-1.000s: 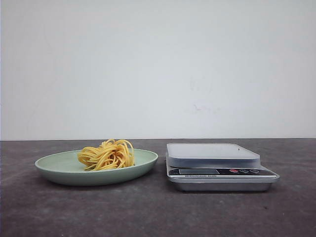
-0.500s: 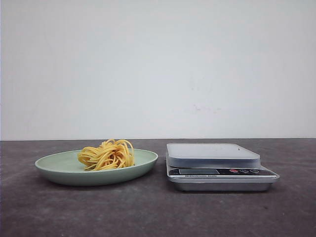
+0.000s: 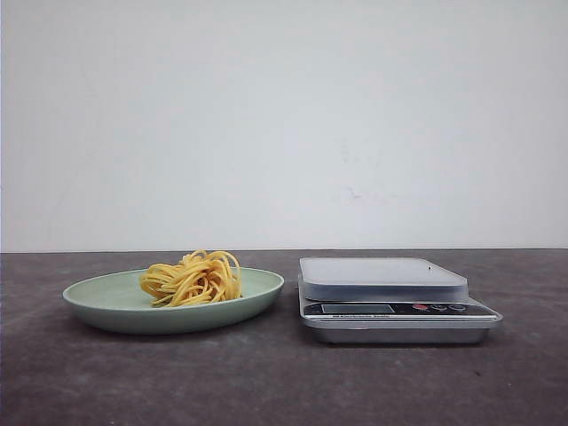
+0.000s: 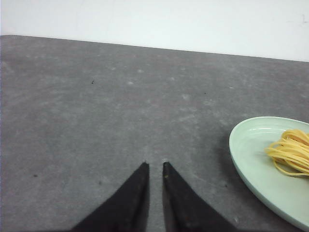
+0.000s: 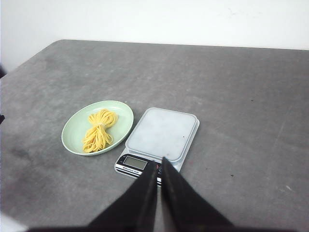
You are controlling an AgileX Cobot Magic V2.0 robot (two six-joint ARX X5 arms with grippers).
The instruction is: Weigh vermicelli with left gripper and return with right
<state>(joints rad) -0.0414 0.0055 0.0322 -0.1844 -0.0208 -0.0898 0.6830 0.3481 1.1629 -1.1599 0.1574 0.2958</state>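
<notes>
Yellow noodles (image 3: 193, 278) lie in a loose coil on the pale green plate (image 3: 106, 297), a little toward the side of the plate nearest the scale (image 3: 390, 297). Plate and scale sit side by side on the grey table (image 3: 266, 382), close but not touching, with the plate on the robot's left. The scale's silver platform (image 5: 161, 133) is bare, so the weighing has not started — this looks like the very first step, the approach to the noodles.

Neither arm shows in the front view. In the left wrist view the left gripper (image 4: 154, 166) has its black fingers (image 4: 140, 176) drawn nearly together, only a thin slit between the tips, holding nothing; it hangs over bare table with the plate just off to one side. The right gripper (image 5: 158, 163) is likewise closed down to a narrow gap and empty, looking from well above at both plate and scale.

By my reading, the next move falls to the left arm: spread the fingers, swing over the plate and come down on the thick middle of the coil. Noodles are loose and springy — a shallow pinch would likely catch only a few strands, so a deep, centred grip seems wise before lifting across to the platform.
</notes>
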